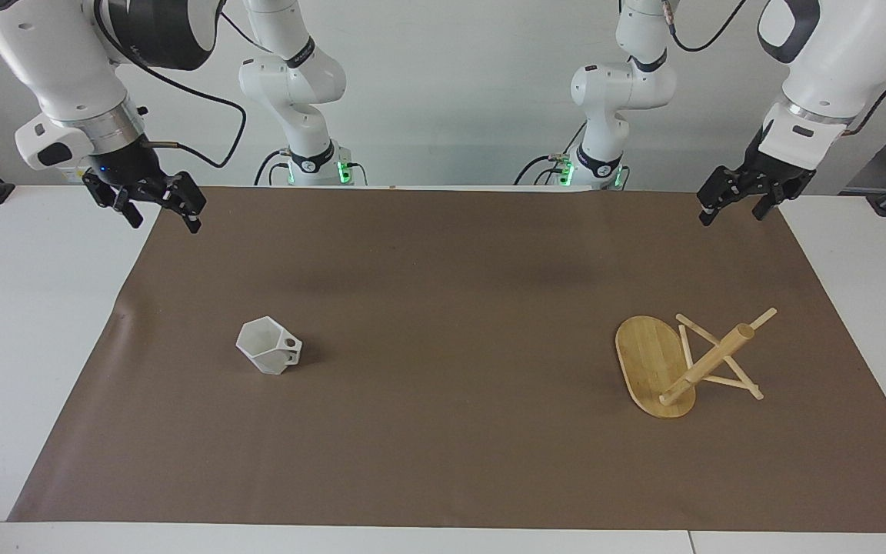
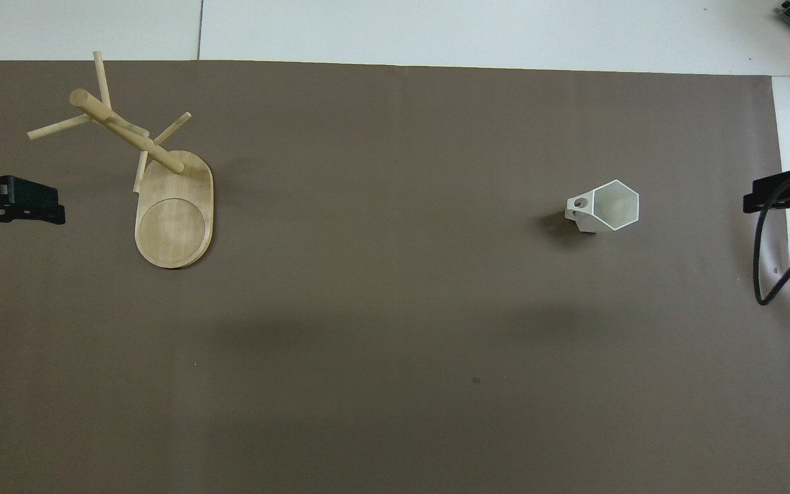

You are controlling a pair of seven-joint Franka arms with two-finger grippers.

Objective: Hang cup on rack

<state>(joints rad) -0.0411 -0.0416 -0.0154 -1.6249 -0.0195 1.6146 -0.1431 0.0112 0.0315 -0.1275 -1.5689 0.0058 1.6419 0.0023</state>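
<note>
Table [image 1: 28,323] first: white top, and nearly all of it is covered by a big brown mat [image 1: 443,431] that carries both of the task's things. Nothing else lies on the mat, so open brown ground runs between the two and nothing stands in the way.

Next in size, the rack [image 1: 677,362], and here it is at the left arm's end of the table, standing on its oval base with the thick post rising up and the thin pegs crossing through it. The overhead view shows the base [image 2: 174,209] flat on the mat with the post at the end of the base farther from the robots. No cup hangs on any peg.

Over at the right arm's end, well apart from the rack, the cup [image 1: 268,355] sits upright on the mat, hexagonal mouth up, its pierced handle [image 2: 579,206] turned toward the rack.

Now the arms, both waiting. The left pincer [image 1: 735,204] hangs over the mat's side edge at its own end, fingers parted, grasping nothing. The right pincer [image 1: 158,208] hangs over the mat's side edge at the other end, fingers likewise spread and empty. Neither touches the cup or the rack.
</note>
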